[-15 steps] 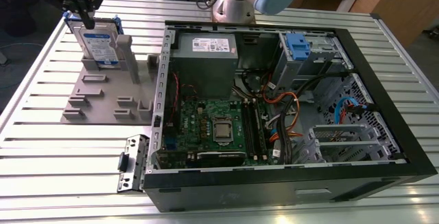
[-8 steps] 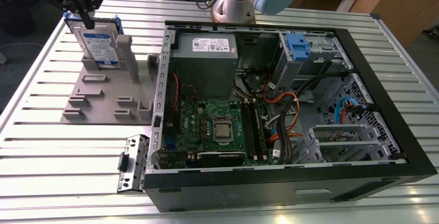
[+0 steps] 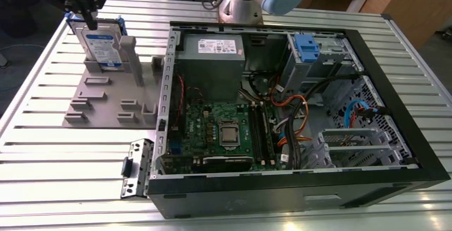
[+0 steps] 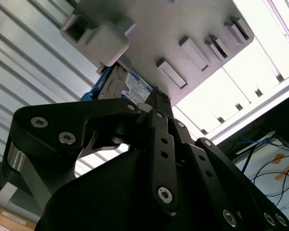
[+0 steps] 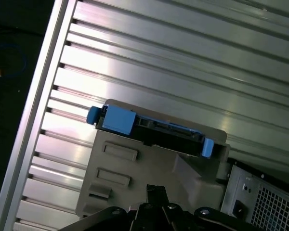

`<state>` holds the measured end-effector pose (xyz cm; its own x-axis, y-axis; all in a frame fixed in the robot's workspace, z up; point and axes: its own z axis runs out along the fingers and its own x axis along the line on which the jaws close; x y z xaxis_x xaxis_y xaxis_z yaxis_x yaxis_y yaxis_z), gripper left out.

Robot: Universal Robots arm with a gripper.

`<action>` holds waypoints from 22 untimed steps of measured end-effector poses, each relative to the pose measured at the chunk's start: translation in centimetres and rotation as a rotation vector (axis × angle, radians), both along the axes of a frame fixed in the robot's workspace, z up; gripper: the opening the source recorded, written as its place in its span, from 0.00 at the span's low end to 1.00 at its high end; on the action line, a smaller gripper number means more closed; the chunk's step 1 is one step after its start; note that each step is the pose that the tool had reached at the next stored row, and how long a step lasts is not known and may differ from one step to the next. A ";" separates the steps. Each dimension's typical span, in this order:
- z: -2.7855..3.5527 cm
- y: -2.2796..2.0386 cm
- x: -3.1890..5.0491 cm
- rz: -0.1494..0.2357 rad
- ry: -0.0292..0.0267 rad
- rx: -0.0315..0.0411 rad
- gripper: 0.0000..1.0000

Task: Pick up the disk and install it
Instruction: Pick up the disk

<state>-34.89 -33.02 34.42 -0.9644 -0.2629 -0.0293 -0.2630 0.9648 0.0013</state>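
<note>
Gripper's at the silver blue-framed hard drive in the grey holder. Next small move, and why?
Probably a short straight-up lift, if the grip is secure. The black gripper sits at the top edge of the silver blue-framed hard drive, which stands upright in the grey plastic holder. Sideways motion might jam it against the holder's posts.

Metal disk [image 3: 102, 48] edged in blue plastic; matt grey plastic holder [image 3: 106, 90]; shiny ribbed metal table [image 3: 71, 151].

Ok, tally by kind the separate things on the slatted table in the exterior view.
disk, upright in the holder: 1
grey holder plate: 1
open computer case: 1
metal bracket beside the case: 1
Total: 4
</note>
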 end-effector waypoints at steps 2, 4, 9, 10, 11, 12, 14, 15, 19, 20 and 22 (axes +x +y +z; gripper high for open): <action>0.00 0.00 0.00 0.012 -0.0001 0.0000 0.10; 0.00 0.00 0.00 0.025 -0.0001 0.0000 0.10; 0.00 0.00 0.00 0.057 -0.0001 0.0000 0.10; 0.00 0.00 0.00 0.063 -0.0001 0.0000 0.10; 0.00 0.00 0.00 0.069 -0.0001 0.0000 0.10; 0.00 0.00 0.00 0.075 -0.0001 0.0001 0.10; 0.00 0.00 0.00 0.088 -0.0001 0.0000 0.10; 0.00 0.00 0.00 0.094 -0.0001 0.0000 0.10; 0.00 0.00 0.00 0.117 -0.0001 0.0000 0.10; 0.00 0.00 0.00 0.123 -0.0001 0.0000 0.10; 0.00 0.00 0.00 0.135 -0.0001 0.0000 0.10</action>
<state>-34.88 -33.02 34.41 -0.9203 -0.3901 -0.0294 -0.3903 0.9207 0.0013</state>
